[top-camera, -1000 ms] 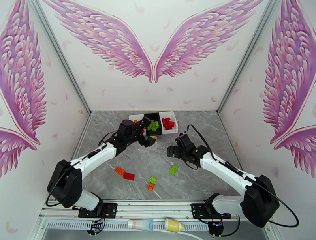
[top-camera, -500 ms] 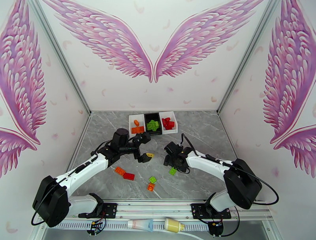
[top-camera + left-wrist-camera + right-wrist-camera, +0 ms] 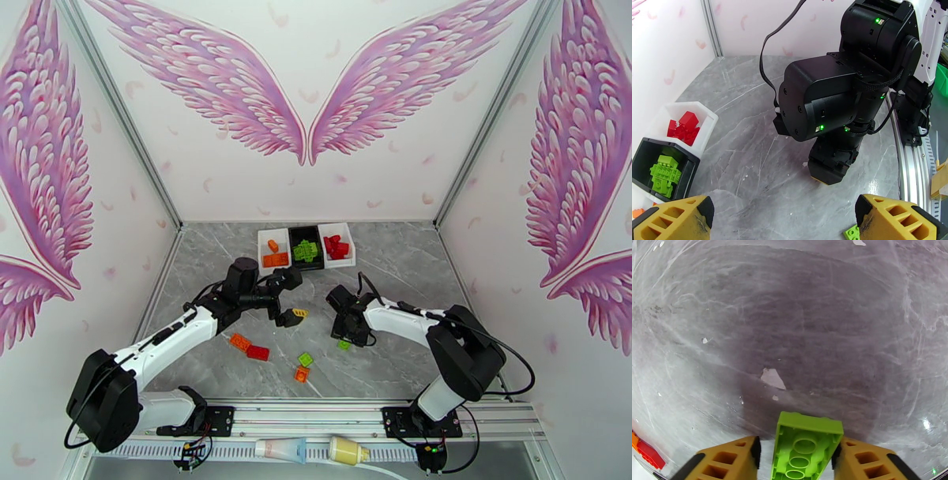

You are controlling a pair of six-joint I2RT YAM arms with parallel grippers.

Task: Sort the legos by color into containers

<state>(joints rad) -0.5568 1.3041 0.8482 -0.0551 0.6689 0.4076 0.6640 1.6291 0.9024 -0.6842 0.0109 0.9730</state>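
R jaws narrow, green lego betw the pads, down at bench centre; slim gap one side, can't tell if gripped. L jaws wide, just left of R. Loose legos twd near edge. Containers at far edge, mid.

The right gripper has been swung in from the right and lowered over the green brick, its jaws drawn in close on both sides of it. The left gripper has been pulled back from over the containers.
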